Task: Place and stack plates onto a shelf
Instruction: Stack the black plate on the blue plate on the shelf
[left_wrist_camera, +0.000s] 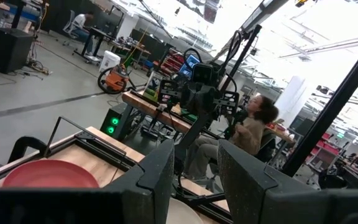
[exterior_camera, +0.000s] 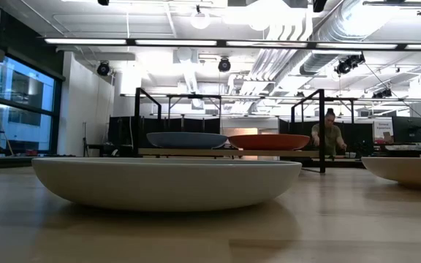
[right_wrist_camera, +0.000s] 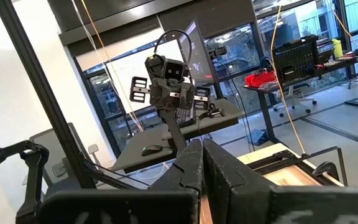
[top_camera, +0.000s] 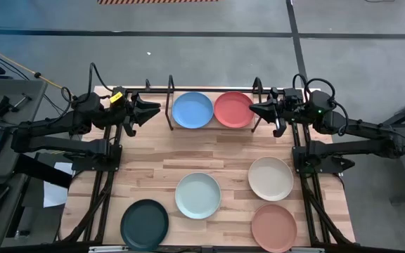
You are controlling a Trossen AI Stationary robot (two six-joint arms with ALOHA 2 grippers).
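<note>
Blue plate [top_camera: 193, 110] and coral red plate [top_camera: 233, 109] sitting side by side on shelf [top_camera: 214, 129] at table's far edge. Left gripper [top_camera: 153, 109] hovering off shelf's left end, fingers parted, grasping nothing. Right gripper [top_camera: 254, 109] hovering by shelf's right end, fingers clenched, empty. Lying on table [top_camera: 223, 158]: cream plate [top_camera: 271, 178], pale mint plate [top_camera: 197, 195], terracotta pink plate [top_camera: 273, 227], dark green plate [top_camera: 145, 224] toward near edge.

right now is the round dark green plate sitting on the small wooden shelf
No, the round dark green plate lies on the table's near left corner, while the shelf holds only the blue plate and coral red plate.
</note>
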